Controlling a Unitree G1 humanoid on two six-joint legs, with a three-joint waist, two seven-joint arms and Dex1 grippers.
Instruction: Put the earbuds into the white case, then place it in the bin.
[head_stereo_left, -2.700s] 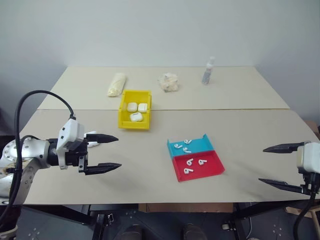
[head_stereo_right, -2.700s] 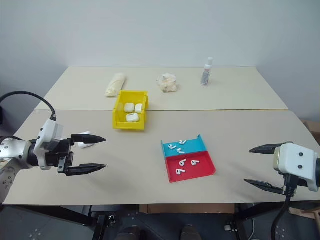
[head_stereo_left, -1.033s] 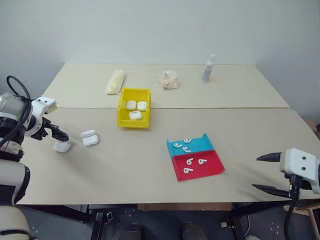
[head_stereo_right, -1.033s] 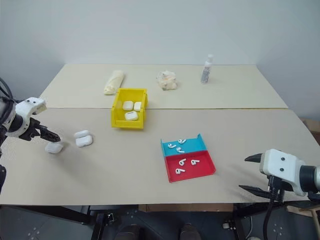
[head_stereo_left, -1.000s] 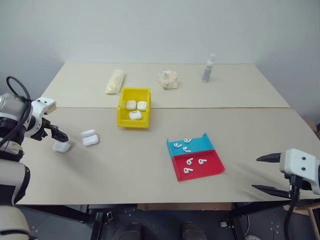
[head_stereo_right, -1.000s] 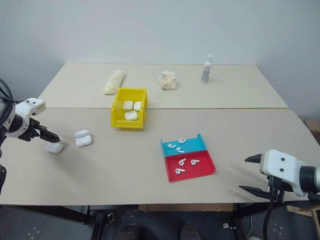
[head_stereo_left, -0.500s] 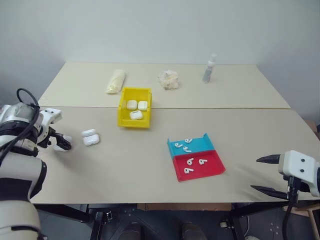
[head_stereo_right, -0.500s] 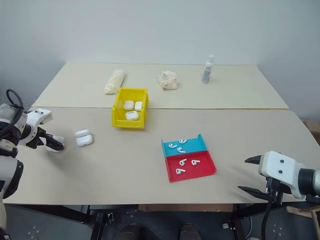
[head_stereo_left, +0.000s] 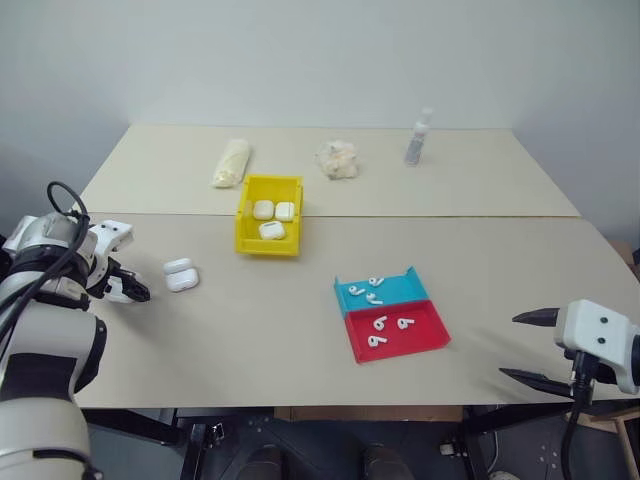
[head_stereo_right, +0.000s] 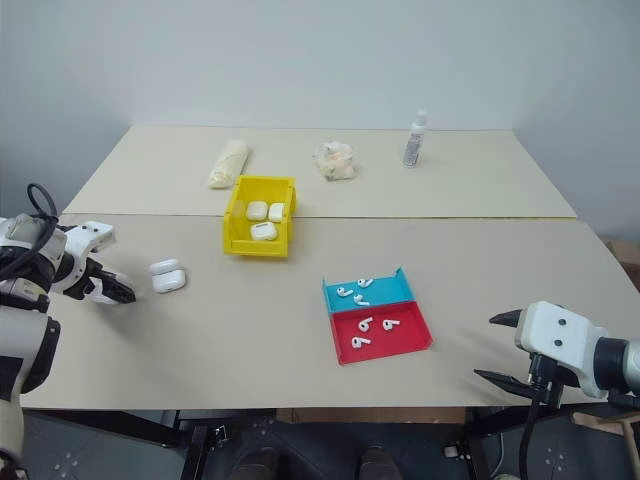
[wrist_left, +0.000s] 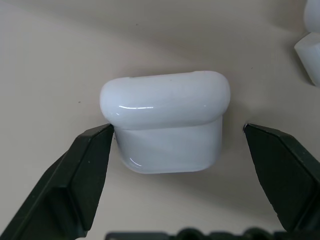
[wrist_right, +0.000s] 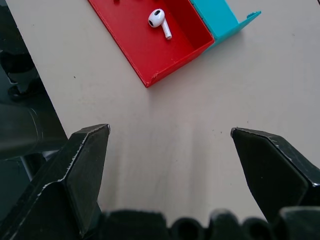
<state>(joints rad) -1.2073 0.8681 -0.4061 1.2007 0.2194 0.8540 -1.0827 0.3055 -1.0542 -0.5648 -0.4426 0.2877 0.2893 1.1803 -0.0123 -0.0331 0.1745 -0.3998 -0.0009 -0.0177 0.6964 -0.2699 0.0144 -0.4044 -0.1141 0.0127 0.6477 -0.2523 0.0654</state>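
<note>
The white case (wrist_left: 165, 127) sits closed on the beige table (head_stereo_left: 300, 330) at its left edge, between the wide-spread fingers of our left gripper (wrist_left: 180, 165); one fingertip (wrist_left: 97, 145) touches its side, the other stands apart. We judge that uneven closing could push the glossy shell sideways or squirt it out. Our right gripper (wrist_right: 170, 165), also wide and empty, hovers near the red tray (wrist_right: 150, 45) of earbuds (wrist_right: 159, 20).

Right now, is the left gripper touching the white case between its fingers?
Cannot tell. In the left wrist view the left gripper straddles the white case; one finger meets its edge, the other stands clear.
</note>
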